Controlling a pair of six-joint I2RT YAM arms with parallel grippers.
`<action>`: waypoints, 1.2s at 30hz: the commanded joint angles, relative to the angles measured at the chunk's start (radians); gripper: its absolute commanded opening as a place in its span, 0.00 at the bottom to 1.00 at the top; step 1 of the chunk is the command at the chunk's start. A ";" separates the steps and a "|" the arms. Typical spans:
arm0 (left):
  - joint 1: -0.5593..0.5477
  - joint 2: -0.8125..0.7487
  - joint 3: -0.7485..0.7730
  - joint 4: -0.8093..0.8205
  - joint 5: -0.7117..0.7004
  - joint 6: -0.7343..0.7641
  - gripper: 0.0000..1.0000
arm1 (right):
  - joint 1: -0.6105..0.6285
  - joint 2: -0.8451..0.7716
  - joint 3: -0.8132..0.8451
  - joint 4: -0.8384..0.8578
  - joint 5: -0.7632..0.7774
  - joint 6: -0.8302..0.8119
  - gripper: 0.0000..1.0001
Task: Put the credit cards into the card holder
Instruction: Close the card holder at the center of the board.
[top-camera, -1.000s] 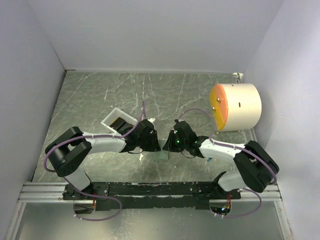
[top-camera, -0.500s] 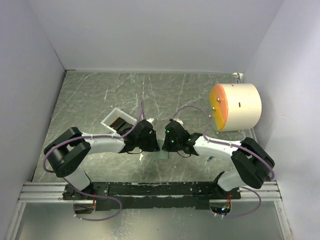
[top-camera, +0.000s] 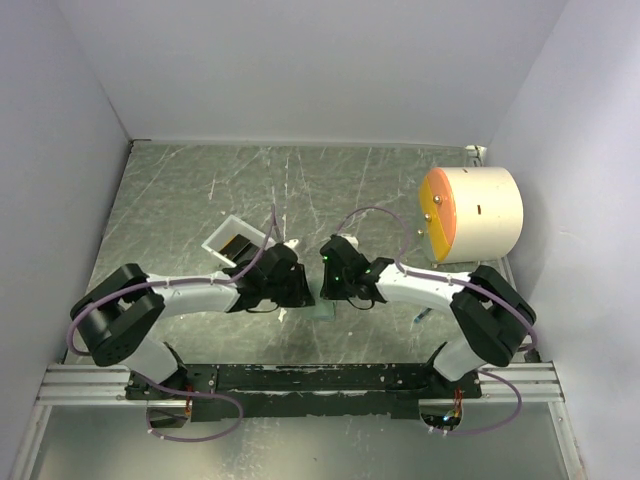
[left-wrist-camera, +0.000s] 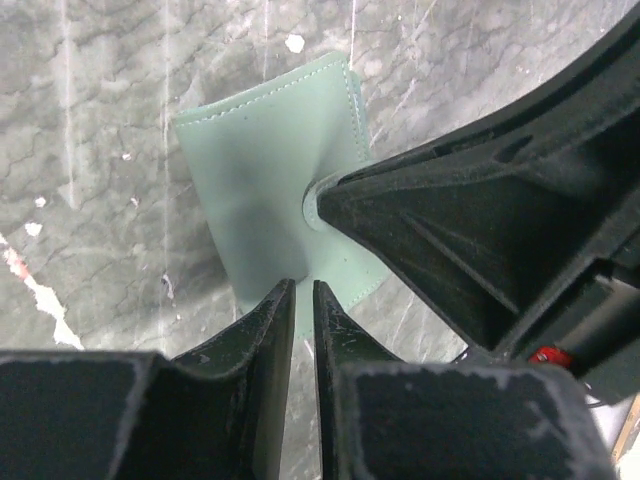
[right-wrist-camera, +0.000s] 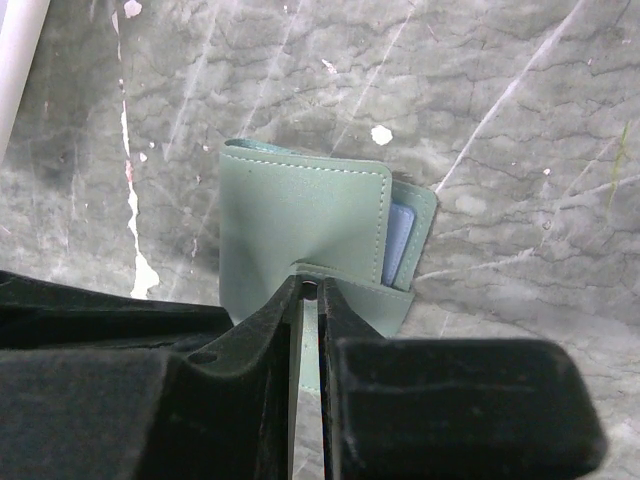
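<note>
Pinching card holder (right-wrist-camera: 300, 230), right end effector, left end effector opposite

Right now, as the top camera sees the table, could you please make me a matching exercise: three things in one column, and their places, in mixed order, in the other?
Things:
1. card holder
2. white tray
3. cream drum

Places:
a. at the far right
b. beyond the left arm, with dark cards inside
c. between the left gripper and the right gripper

Pairs: 1-c, 2-b, 3-a
</note>
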 joint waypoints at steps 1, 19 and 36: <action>0.030 -0.061 -0.018 -0.004 -0.012 -0.011 0.25 | 0.008 0.091 -0.059 -0.200 0.067 -0.028 0.09; 0.116 -0.243 0.007 -0.111 -0.026 0.051 0.36 | 0.007 -0.200 0.060 -0.247 0.092 -0.044 0.26; 0.116 -0.516 0.436 -0.579 -0.216 0.275 1.00 | 0.007 -0.563 0.201 -0.313 0.326 -0.114 1.00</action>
